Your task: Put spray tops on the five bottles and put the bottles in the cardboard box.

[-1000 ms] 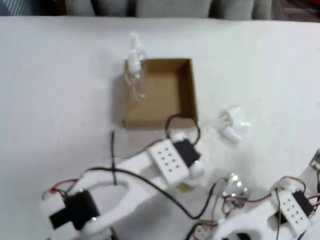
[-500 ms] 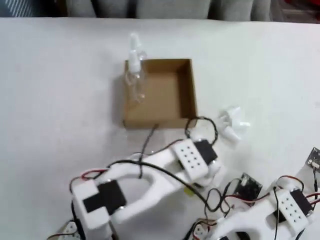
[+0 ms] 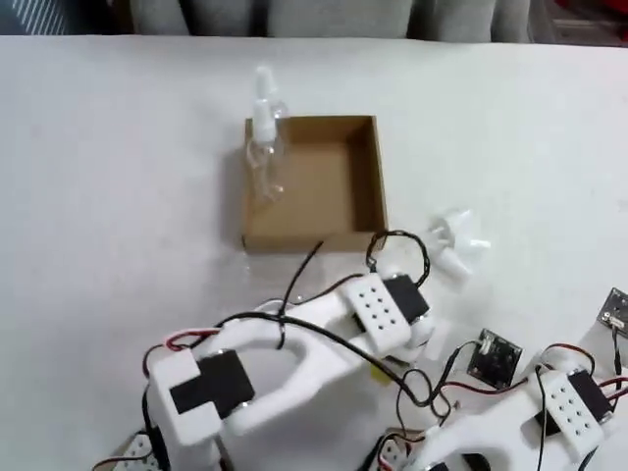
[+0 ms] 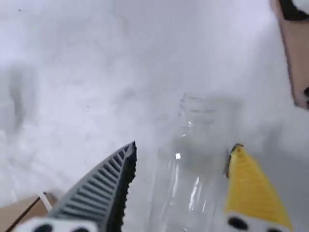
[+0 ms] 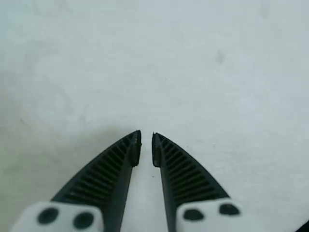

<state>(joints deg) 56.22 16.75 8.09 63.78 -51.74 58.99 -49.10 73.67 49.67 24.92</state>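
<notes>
Clear plastic bottle [image 4: 193, 164], uncapped, threaded neck bare: it lies between the two fingers of my left gripper [image 4: 184, 146].

- Left fingers: spread wide, one on each side of the body. The yellow one looks to be against the bottle's wall. The ribbed grey one stands off with a visible gap, so I have no clamp on it. I cannot tell whether the bottle rests on the white table [image 3: 118, 196].
- Axis: the bottle's long axis runs along my left gripper's own pointing line, with the neck at the end away from my wrist.
- Right gripper [image 5: 146, 137]: black fingers drawn in to a thin slit, nothing between them, bare table beyond.
- Small loose white spray tops [image 3: 453, 240]: on the table just to the right of the open brown cardboard box [image 3: 379, 177]. They are near my left wrist and well apart from my right arm.
- Two capped clear spray bottles [image 3: 265, 147]: at the box's left wall.

Judgement: a squeeze across the body would secure this bottle with its neck free for a top. My right gripper would have to fetch that top.
</notes>
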